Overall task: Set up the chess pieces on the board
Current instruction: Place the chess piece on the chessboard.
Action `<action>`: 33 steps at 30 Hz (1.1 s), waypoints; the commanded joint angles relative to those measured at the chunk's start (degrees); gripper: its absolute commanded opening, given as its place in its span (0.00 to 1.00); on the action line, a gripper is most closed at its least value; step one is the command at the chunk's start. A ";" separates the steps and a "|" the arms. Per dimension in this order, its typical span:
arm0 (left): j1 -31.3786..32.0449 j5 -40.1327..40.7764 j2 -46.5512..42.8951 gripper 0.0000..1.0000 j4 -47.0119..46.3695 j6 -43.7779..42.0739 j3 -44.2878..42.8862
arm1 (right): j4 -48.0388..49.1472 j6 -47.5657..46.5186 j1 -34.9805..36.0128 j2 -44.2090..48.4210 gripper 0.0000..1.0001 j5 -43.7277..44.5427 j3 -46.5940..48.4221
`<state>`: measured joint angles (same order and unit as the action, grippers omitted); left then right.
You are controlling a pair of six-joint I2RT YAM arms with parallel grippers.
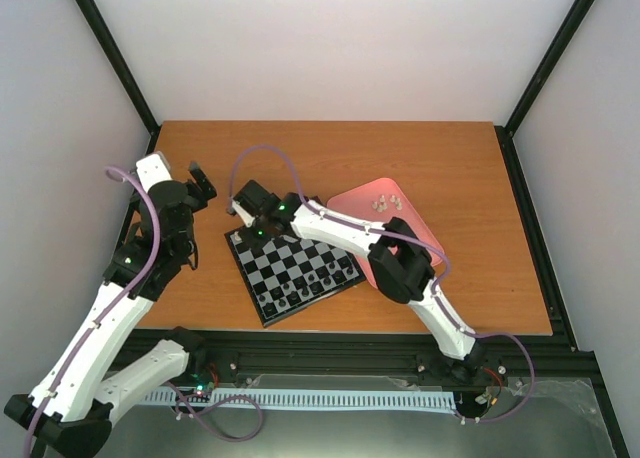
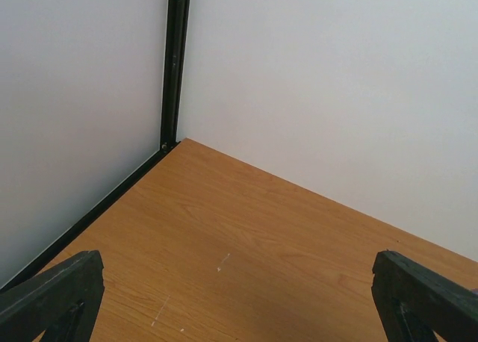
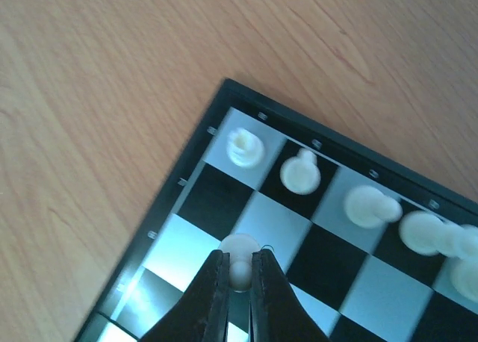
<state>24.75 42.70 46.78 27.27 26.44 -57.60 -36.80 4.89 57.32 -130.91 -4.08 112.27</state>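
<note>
From above, the board (image 1: 300, 273) lies tilted at the middle of the table (image 1: 460, 158). Dark figures (image 1: 312, 282) stand on its near half. The pink tray (image 1: 350, 203) touches it at 2 o'clock and carries a few white pieces (image 1: 385, 204). The right gripper (image 1: 247, 228) is over the board's 10 o'clock corner. The left gripper (image 1: 201, 184) hangs off the board at 10 o'clock, over bare wood.

From the left wrist, the left gripper (image 2: 237, 261) is spread wide. Its two black fingers (image 2: 56, 297) sit at the bottom corners of the view, with only tabletop between them and nothing held.

From the right wrist, the right gripper (image 3: 239, 263) is nearly closed, and its fingers (image 3: 213, 297) pinch a white pawn (image 3: 239, 245) by the head. The pawn's round base is over a pale square in the second row from the rim (image 3: 190, 155) — I cannot tell whether it rests there or hangs just above. From 12 to 3 o'clock of the pawn, the edge row holds a rook (image 3: 245, 146) in the corner square, then more white pieces (image 3: 301, 172) — one to a square.
</note>
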 commanded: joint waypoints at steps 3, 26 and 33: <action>-0.40 1.38 -1.14 1.00 2.35 0.90 -1.42 | -5.21 -1.58 2.27 -4.51 0.03 -1.50 8.61; -0.41 1.50 -0.97 1.00 1.80 0.83 -0.93 | -9.05 -2.32 2.93 -11.79 0.04 -1.47 16.57; -0.41 1.86 -1.08 1.00 1.74 0.80 -0.68 | -9.93 -2.50 2.89 -13.50 0.04 -1.48 18.64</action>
<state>24.75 43.40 46.22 28.58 26.81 -57.60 -45.34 3.05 59.68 -142.69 -5.39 128.60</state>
